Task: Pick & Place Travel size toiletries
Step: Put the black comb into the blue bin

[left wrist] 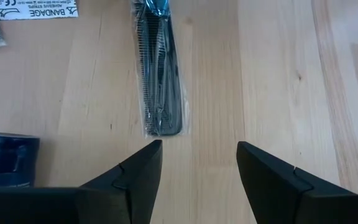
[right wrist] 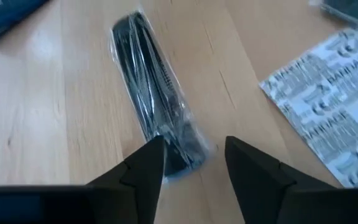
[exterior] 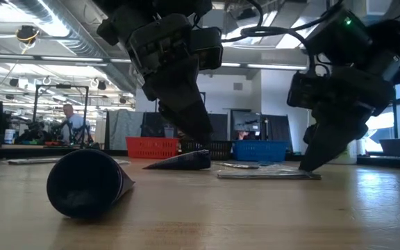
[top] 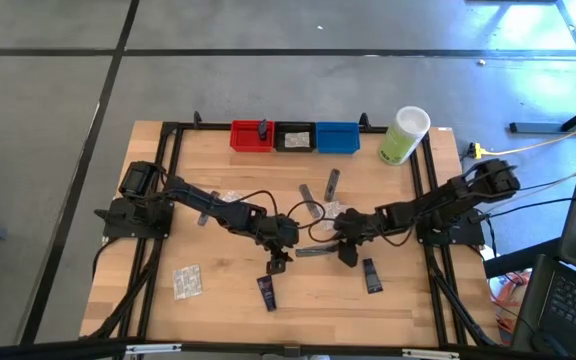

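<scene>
both grippers converge on one wrapped black comb (right wrist: 157, 121) at mid-table.
we see the right gripper (right wrist: 194, 163) spread, its fingers straddling the comb's near end, seemingly to pinch it; the left gripper (left wrist: 199, 163) hangs spread just short of the other end, holding nothing. navy tubes (top: 266, 292) lie nearby. the red bin (top: 251, 136) holds one dark item, the black bin (top: 294, 137) pale packets; the blue bin's (top: 337, 137) contents we cannot tell.

Two dark grippers are seen over the wooden table (top: 218, 300), the left gripper (top: 278, 262) and right gripper (top: 347, 254) near each other. A wrapped comb (top: 313, 251) lies between their fingers; navy tubes (top: 267, 292) lie just beyond the fingertips.
</scene>
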You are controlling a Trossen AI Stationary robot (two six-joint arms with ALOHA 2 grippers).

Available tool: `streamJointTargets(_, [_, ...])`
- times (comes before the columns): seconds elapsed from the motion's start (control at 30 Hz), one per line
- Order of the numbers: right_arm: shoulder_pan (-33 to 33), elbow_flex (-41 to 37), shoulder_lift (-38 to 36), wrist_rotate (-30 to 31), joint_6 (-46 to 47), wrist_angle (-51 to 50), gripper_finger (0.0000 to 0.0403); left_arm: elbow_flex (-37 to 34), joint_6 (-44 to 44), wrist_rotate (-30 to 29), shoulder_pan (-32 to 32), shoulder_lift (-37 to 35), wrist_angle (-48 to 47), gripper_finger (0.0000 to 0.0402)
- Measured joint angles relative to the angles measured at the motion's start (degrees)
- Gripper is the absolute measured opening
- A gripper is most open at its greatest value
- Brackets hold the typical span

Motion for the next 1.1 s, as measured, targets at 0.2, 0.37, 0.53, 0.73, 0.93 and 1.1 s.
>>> streamJointTargets(0.2, [1.07,0.22,3.39,0.08,0.25,4.56,0.0152,0.00,0.35,0.00,0.00,0.00,-0.02,0.0205])
streamJointTargets(0.37, [1.81,0.24,3.59,-0.37,0.78,4.21,0.0151,0.00,0.41,0.01,0.00,0.00,-0.07,0.0205])
streamJointTargets(0.53, [1.88,0.31,3.57,-1.52,0.72,3.41,0.0160,0.00,0.41,0.02,0.00,0.00,-0.07,0.0205])
streamJointTargets(0.73, [1.90,0.31,3.55,-2.08,0.67,2.99,0.0164,0.00,0.43,0.48,0.00,0.00,-0.07,0.0205])
streamJointTargets(0.93, [1.93,0.31,3.52,-2.08,0.63,2.26,0.0151,0.00,0.43,0.50,0.00,0.00,-0.07,0.0205])
streamJointTargets(1.1, [1.93,0.31,3.51,-2.05,0.39,1.91,0.0144,0.00,0.43,0.48,0.00,0.00,-0.07,0.0205])
